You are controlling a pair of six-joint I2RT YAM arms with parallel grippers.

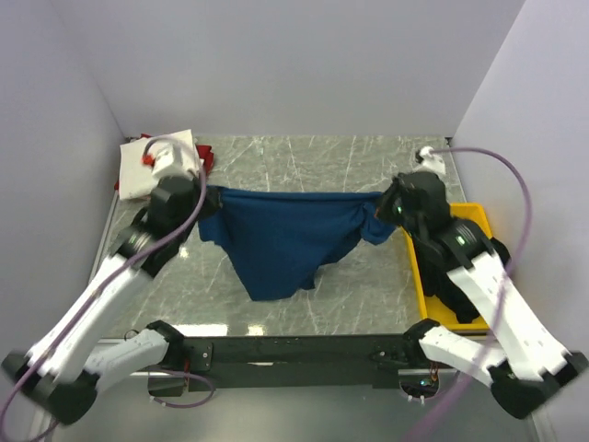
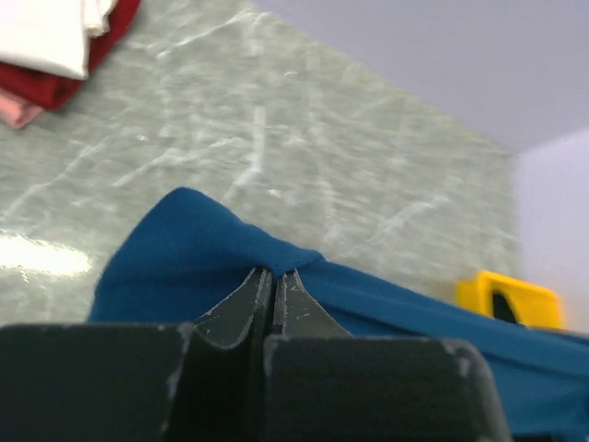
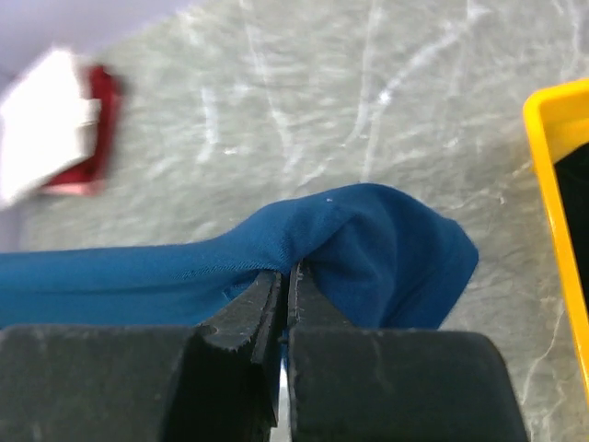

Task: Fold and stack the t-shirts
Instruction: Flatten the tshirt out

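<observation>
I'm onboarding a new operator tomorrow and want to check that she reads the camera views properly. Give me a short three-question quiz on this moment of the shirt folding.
1. True or false: the left gripper and the right gripper are both shut on the blue t-shirt.
2. Where does the yellow tray sit? A) at the right side of the table; B) in the far left corner; C) under the blue t-shirt.
3. Fill in: at the far left, the cream t-shirt lies on top of a ___ one.

Key: 1 true; 2 A; 3 red.
</observation>
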